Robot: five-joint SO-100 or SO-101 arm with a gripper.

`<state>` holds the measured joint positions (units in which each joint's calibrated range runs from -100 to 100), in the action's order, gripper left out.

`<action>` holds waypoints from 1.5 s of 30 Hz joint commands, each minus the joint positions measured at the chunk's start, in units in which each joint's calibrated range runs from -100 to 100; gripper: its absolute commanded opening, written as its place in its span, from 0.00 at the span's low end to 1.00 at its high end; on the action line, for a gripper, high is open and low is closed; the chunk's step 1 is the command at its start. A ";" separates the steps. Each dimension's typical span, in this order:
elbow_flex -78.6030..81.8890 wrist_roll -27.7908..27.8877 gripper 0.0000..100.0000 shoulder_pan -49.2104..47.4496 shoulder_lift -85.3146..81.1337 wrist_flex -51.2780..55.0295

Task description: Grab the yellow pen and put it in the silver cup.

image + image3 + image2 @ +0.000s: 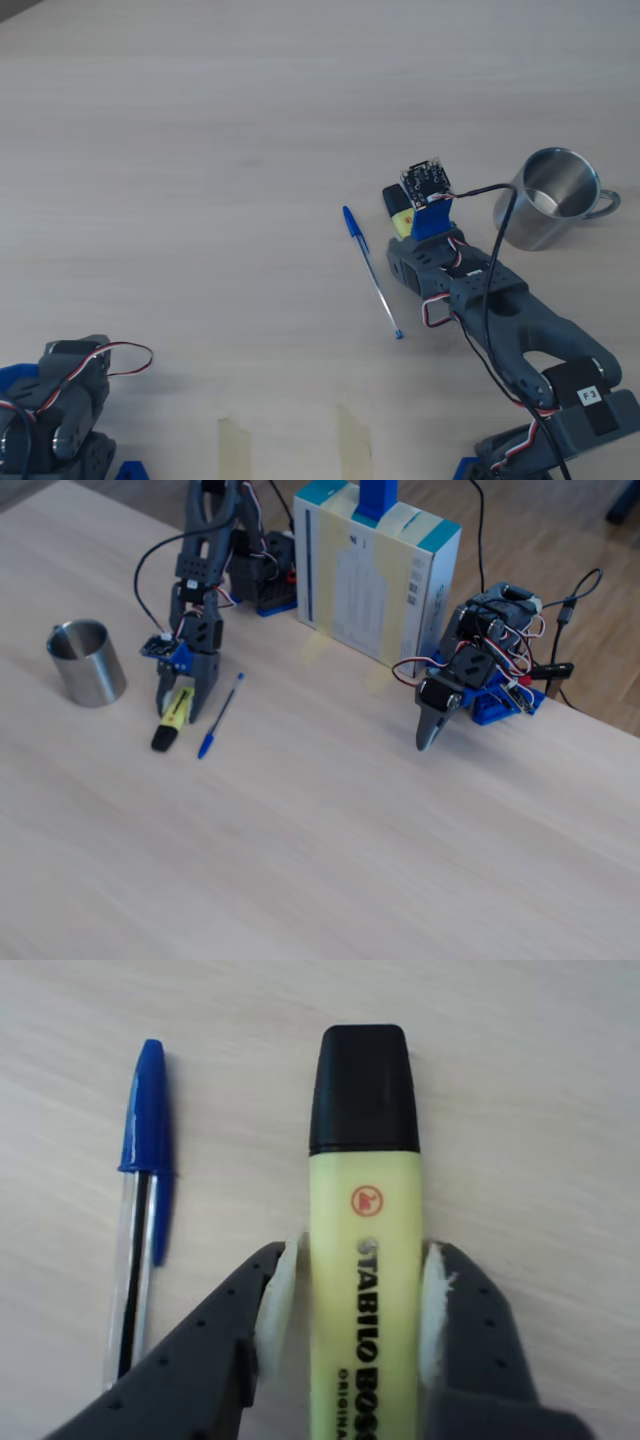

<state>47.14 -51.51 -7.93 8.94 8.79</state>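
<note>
the chunky yellow plastic highlighter (364,1290) with a glossy black cap lies flat on the pale wood-grain table (540,1080), between the grey padded gripper (355,1295) fingers, which look just closed on its sides. grasping step; next, likely a lift toward the brushed-steel handled cup (550,198), avoiding the clear blue-capped ballpoint (140,1210).

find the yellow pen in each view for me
Overhead view: yellow pen right of centre, mostly under the hand.
Wrist view: centre, black cap up, between the hand's fingers.
Fixed view: left, right of the silver cup.
Shared landmark: blue-capped ballpoint beside it.
</note>
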 commanded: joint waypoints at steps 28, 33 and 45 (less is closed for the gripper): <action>8.87 0.01 0.07 -0.27 -26.98 0.52; 9.05 -0.25 0.07 -0.10 -32.71 -3.09; 14.59 0.06 0.07 0.60 -36.12 -39.90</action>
<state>61.93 -51.77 -8.01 -24.99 -21.52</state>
